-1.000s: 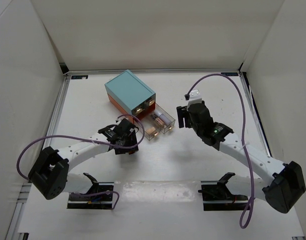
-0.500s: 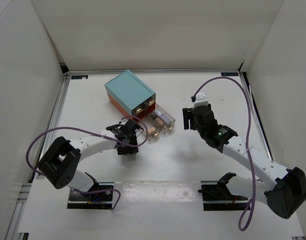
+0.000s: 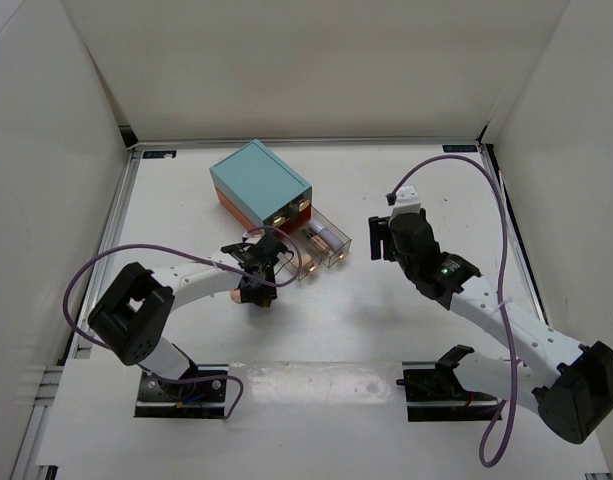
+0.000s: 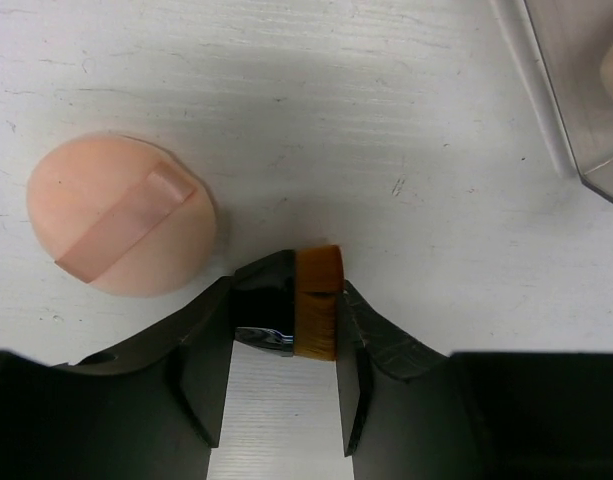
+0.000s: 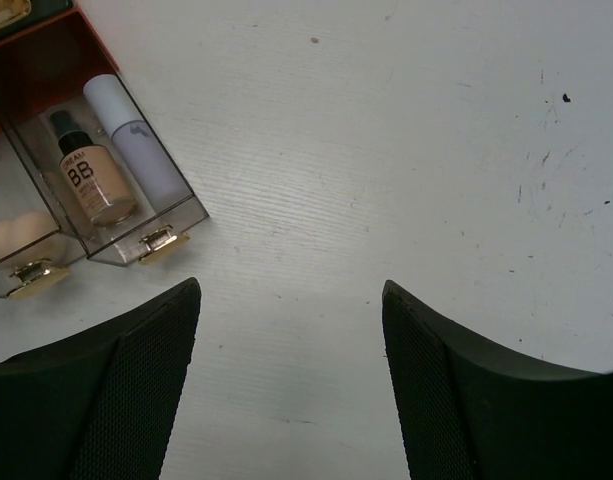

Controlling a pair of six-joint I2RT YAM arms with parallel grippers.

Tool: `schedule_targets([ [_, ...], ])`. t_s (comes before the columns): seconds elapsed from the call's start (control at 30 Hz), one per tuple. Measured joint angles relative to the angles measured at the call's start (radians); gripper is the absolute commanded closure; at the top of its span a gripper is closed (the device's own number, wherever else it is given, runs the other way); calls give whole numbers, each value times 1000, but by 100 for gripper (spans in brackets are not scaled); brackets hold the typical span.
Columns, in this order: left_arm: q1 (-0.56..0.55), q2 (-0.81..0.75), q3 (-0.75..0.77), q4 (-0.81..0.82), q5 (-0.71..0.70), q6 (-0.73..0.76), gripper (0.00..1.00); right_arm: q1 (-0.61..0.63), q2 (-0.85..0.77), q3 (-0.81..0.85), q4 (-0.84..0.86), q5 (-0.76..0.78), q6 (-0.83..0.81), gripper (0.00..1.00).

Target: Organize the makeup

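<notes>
Progress: bottle (image 5: 91, 185) and tube (image 5: 136, 140) in drawer (image 5: 116, 250); your left claw (image 4: 286, 322) pinches a brush (image 4: 316, 300), puff (image 4: 121, 215) loose, right claw (image 5: 289, 295) wide.

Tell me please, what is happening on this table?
The left end effector grips a small brush with brown bristles, close to a peach round puff lying on the table. The right end effector hangs open near a pulled-out clear drawer holding a foundation bottle and a white tube.
</notes>
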Motion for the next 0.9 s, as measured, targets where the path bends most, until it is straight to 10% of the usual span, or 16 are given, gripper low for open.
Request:
schedule_targets([
  [0.57,-11,23,378,33,-52,79,65,-16,-32,0,0,9,-10,24],
  [0.9,29,267,531,-23,-61,110,27,-62,-81,-6,-16,25,-12,23],
])
